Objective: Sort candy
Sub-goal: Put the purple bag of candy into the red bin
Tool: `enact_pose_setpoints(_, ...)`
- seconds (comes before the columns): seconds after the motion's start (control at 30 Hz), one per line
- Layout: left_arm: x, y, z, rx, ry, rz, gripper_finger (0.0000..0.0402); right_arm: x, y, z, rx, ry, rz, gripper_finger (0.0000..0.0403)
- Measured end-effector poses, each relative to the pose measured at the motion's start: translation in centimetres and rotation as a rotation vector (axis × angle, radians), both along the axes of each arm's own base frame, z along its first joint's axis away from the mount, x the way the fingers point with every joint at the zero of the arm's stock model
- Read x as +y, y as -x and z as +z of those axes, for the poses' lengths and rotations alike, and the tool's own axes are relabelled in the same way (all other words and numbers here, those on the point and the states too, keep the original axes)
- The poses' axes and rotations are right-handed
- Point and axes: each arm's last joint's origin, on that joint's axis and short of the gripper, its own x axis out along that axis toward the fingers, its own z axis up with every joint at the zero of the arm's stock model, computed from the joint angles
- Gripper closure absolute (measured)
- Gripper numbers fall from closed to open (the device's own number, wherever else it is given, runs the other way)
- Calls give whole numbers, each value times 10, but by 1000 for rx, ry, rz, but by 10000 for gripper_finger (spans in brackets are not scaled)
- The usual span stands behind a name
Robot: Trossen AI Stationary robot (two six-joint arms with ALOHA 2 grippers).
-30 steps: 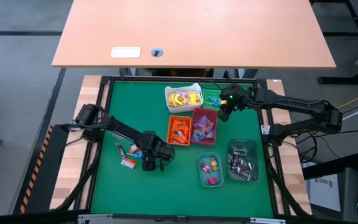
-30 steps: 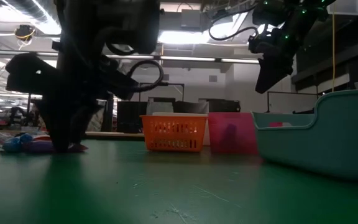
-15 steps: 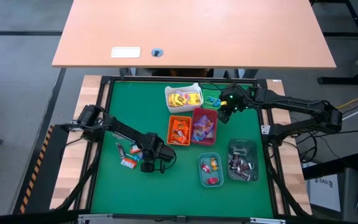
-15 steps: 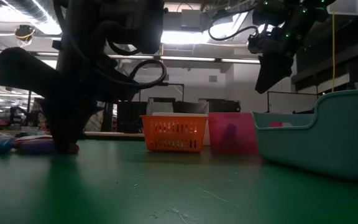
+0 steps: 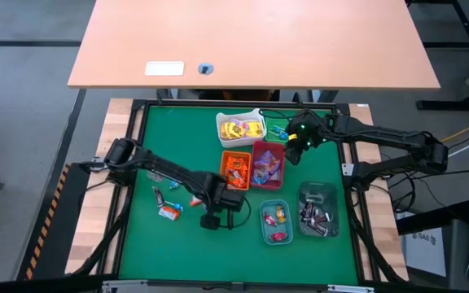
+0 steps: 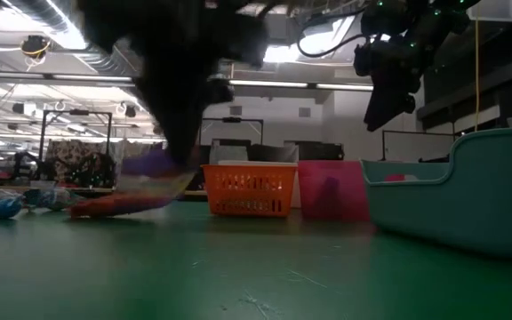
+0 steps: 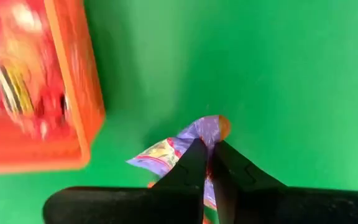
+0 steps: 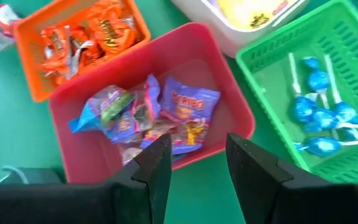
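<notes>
Currently left gripper (image 7: 207,163) is clenched on a purple candy packet (image 7: 178,144), red bin (image 5: 267,165) just ahead beyond orange bin (image 7: 73,106); right gripper (image 8: 197,163) hangs released over that bin.

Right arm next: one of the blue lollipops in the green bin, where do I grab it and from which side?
Take the blue lollipop by its round head, straight down from above: the stick is thin and lies flat, and the green bin walls block side approaches. The right gripper is open by the red bin; the left gripper holds a purple candy beside the orange bin.
</notes>
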Motion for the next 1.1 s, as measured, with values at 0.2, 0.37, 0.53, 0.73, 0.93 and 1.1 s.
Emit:
enact_pose_setpoints(0.2, 2, -21, 34, -139, 90, -29, 401, 1, 0, 0, -9, -24, 17, 251)
enact_pose_setpoints(0.37, 16, -42, 52, -332, 94, -65, 401, 1, -1, 0, -14, -28, 18, 251)
enact_pose_setpoints(0.53, 33, -67, 64, -614, 104, -60, 401, 1, -1, 0, -18, -58, -24, 251)
enact_pose_setpoints(0.73, 61, -82, 74, -789, 72, -40, 401, 1, -1, 0, -18, -59, -25, 251)
enact_pose_setpoints(0.93, 81, -83, 73, -794, -27, 41, 401, 1, -1, 0, -18, -59, -26, 251)
enact_pose_setpoints(1.1, 88, -83, 73, -796, -48, 63, 379, 1, -1, 0, -18, -59, -25, 251)
